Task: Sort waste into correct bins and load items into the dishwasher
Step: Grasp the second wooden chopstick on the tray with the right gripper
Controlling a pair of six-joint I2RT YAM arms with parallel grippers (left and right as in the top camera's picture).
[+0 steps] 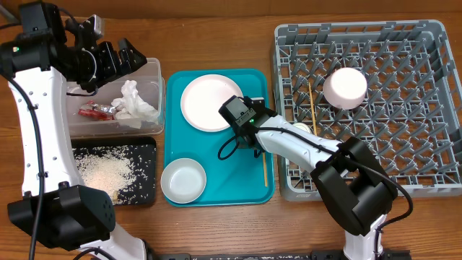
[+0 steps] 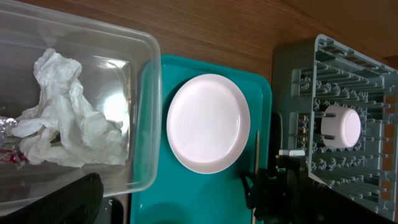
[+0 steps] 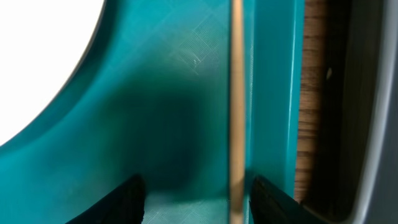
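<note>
My right gripper [image 3: 198, 200] hangs low over the right side of the teal tray [image 1: 249, 184]. It is open, with a wooden chopstick [image 3: 236, 93] lying between its fingers, close to the right one. The pink plate [image 1: 211, 102] and a white bowl [image 1: 183, 180] rest on this tray. In the grey dish rack [image 1: 404, 166] sit an upturned white bowl [image 1: 345, 87] and another chopstick [image 1: 312, 105]. My left gripper [image 1: 119, 61] is open above the clear tub [image 1: 155, 79], which holds the tissue [image 2: 62, 118] and red wrapper [image 1: 97, 110]. Rice [image 1: 105, 170] lies in the black tray [image 1: 148, 144].
The teal tray's raised right rim [image 3: 273, 93] stands just beside the chopstick, with a narrow strip of wooden table [image 3: 311, 124] between it and the rack wall. My right arm [image 1: 303, 148] crosses the rack's front left corner.
</note>
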